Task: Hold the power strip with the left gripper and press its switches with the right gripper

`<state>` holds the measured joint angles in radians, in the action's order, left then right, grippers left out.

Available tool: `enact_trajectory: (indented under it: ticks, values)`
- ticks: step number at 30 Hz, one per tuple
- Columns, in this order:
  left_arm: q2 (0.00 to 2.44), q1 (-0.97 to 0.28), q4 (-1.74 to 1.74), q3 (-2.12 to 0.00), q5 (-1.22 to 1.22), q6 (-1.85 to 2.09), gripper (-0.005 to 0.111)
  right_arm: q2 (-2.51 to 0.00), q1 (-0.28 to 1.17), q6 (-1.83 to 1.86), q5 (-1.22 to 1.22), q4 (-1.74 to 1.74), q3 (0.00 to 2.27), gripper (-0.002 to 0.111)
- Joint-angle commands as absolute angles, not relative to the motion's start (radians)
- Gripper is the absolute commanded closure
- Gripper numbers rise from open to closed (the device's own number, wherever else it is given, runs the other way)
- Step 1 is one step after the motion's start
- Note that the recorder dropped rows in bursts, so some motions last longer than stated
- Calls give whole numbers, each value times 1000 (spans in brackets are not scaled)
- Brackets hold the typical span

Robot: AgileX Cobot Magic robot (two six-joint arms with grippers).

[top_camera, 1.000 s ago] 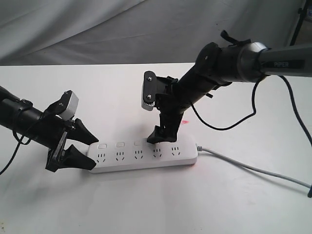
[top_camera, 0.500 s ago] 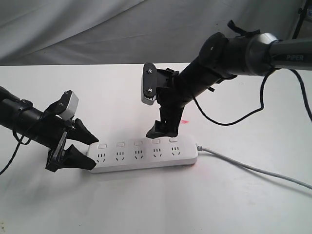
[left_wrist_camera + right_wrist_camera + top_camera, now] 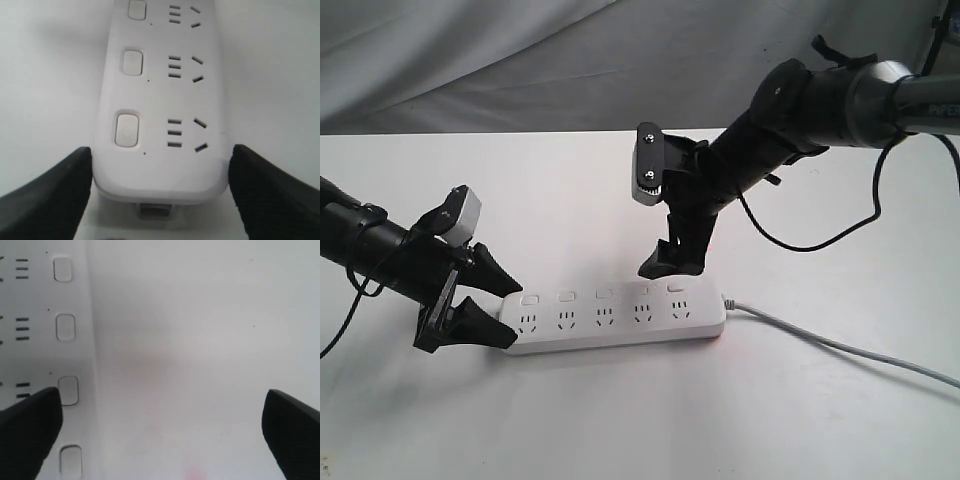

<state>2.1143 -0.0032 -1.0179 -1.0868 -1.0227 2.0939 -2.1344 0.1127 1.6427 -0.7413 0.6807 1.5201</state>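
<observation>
The power strip [image 3: 615,322] lies in the lower middle of the frame on the white desk [image 3: 620,420], its cord [image 3: 840,347] trailing lower right. At lower left, the left gripper [image 3: 516,316] has its jaws clamped on the strip's end. Further back, the right gripper [image 3: 670,265] hovers just above the switches [image 3: 603,294], jaws wide apart

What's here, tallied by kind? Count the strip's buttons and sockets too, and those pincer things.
power strip: 1
cord: 1
switches: 5
sockets: 5
pincers: 2, left pincer and right pincer
Total: 14
</observation>
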Motion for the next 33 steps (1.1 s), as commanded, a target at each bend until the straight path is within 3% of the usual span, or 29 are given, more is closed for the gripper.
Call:
enact_trajectory:
  ticks: [1, 33]
  values:
    - [2139, -12, -941, -1075, -964, 2093, 59, -2122, 78, 1639, -789, 691, 1519, 3]
    - [2139, -12, -941, -1075, -964, 2093, 59, -2148, 49, 1679, -741, 725, 1473, 3]
